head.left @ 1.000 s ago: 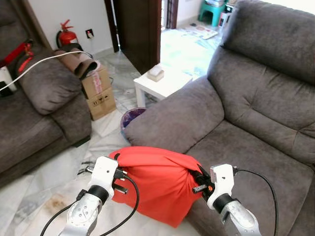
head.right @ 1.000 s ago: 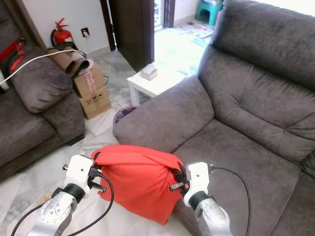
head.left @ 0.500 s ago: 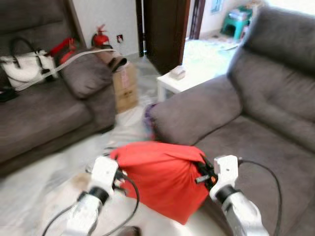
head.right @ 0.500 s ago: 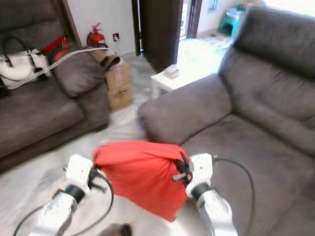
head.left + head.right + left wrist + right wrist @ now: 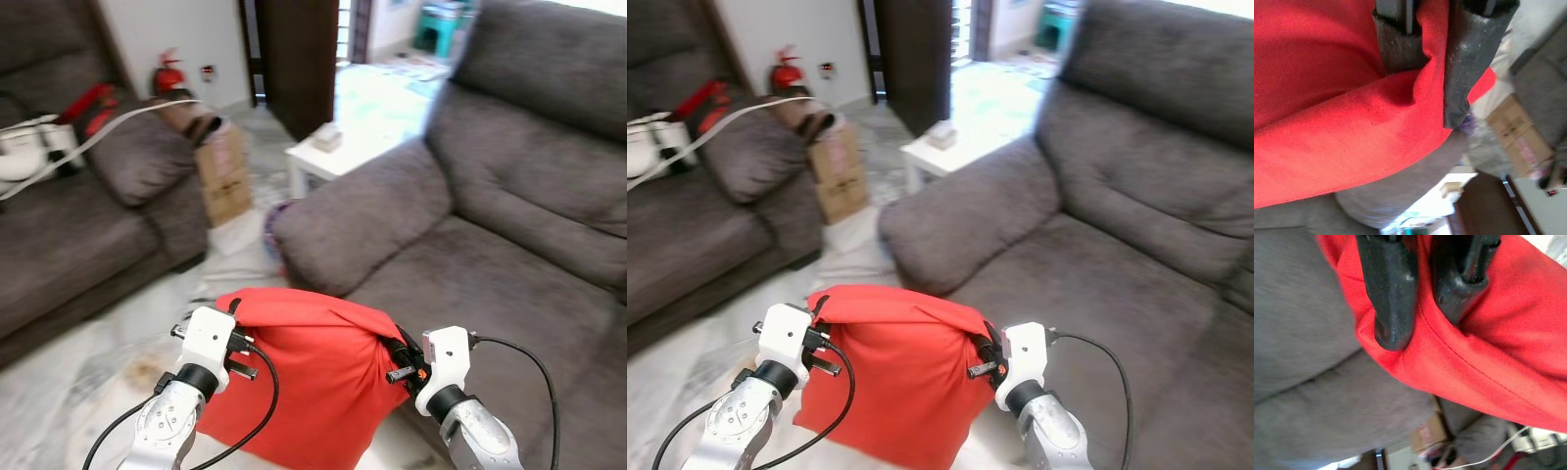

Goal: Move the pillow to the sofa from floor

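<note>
A red pillow [image 5: 304, 377] hangs off the floor between my two arms, right in front of the grey sofa's seat [image 5: 490, 284]. My left gripper [image 5: 238, 333] is shut on the pillow's left top corner; its black fingers [image 5: 1457, 68] pinch a fold of red cloth. On the pillow's right top corner my right gripper [image 5: 392, 354] is shut, with its fingers [image 5: 1391, 293] clamped on the red fabric. The pillow's right edge hangs beside the sofa's front edge.
A second grey sofa [image 5: 88, 225] with a white bag stands at the left. A cardboard box [image 5: 223, 171] and a small white table [image 5: 338, 152] stand behind the near sofa's armrest [image 5: 362, 211]. Marble floor [image 5: 88, 362] lies below the pillow.
The camera swung left, then back right, and the picture is still blurred. Both grippers keep their hold, and the pillow hangs a little lower in the picture.
</note>
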### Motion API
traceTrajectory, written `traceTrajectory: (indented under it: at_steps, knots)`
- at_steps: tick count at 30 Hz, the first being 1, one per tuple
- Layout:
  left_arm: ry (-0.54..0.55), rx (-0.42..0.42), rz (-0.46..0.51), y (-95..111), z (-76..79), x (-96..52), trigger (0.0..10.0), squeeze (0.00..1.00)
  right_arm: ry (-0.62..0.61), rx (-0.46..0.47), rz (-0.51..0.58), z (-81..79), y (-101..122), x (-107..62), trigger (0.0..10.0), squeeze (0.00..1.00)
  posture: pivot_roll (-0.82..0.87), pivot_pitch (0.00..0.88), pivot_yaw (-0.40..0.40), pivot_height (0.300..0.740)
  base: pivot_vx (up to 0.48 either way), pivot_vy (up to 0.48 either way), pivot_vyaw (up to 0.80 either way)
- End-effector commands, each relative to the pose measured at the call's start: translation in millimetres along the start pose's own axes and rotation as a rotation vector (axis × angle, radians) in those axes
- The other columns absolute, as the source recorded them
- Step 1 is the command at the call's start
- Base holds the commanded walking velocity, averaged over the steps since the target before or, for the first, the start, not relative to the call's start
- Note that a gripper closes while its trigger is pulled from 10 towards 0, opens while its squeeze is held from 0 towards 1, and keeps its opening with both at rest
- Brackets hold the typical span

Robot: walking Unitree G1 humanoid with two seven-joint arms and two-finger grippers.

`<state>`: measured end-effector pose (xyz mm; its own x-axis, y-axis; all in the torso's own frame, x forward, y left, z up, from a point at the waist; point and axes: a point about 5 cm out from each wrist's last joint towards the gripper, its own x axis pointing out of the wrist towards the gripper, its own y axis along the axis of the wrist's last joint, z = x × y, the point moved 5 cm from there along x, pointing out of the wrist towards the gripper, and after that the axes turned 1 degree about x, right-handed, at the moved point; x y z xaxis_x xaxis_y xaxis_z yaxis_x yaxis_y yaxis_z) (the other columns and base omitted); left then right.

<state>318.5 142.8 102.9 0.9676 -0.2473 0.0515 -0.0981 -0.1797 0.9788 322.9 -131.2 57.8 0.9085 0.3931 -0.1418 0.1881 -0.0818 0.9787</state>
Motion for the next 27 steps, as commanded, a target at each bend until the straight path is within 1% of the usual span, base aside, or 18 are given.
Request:
traceTrajectory:
  at_steps: [1, 2, 4, 6, 9, 20, 27]
  knots:
    - [0.060, 0.022, 0.052, 11.5, -18.4, -2.4, 10.0, 0.00, -0.040, 0.001, 0.077, 8.2, 18.5, 0.1, 10.0, 0.00, 0.04, 0.125, 0.012, 0.740, 0.000, 0.000, -0.80]
    - [0.060, 0.022, 0.052, 11.5, -18.4, -2.4, 10.0, 0.00, -0.040, 0.001, 0.077, 8.2, 18.5, 0.1, 10.0, 0.00, 0.04, 0.125, 0.012, 0.740, 0.000, 0.000, -0.80]
    - [0.059, 0.039, 0.053, 11.6, -19.4, -2.9, 10.0, 0.00, -0.042, 0.002, 0.074, 8.0, 18.0, 0.2, 10.0, 0.00, 0.04, 0.128, 0.014, 0.740, 0.000, -0.456, -0.80]
    - [0.060, 0.038, 0.055, 11.8, -19.6, -2.9, 10.0, 0.00, -0.042, 0.002, 0.074, 8.0, 17.8, 0.2, 10.0, 0.00, 0.04, 0.128, 0.014, 0.740, 0.000, -0.458, -0.80]
    - [0.064, 0.023, 0.055, 12.0, -20.3, -2.3, 10.0, 0.00, -0.049, 0.000, 0.071, 9.0, 17.1, 0.3, 10.0, 0.00, 0.04, 0.128, 0.013, 0.740, 0.000, 0.000, -0.80]
    - [0.056, 0.034, 0.054, 11.9, -20.8, -2.4, 10.0, 0.00, -0.051, -0.008, 0.060, 10.7, 15.4, -0.1, 10.0, 0.00, 0.04, 0.128, 0.012, 0.740, 0.000, 0.000, -0.80]
    - [0.048, 0.018, 0.065, 13.0, -17.5, -1.2, 10.0, 0.00, -0.057, -0.012, 0.055, 12.8, 15.3, 0.6, 10.0, 0.00, 0.04, 0.123, 0.004, 0.740, 0.000, 0.000, -0.80]
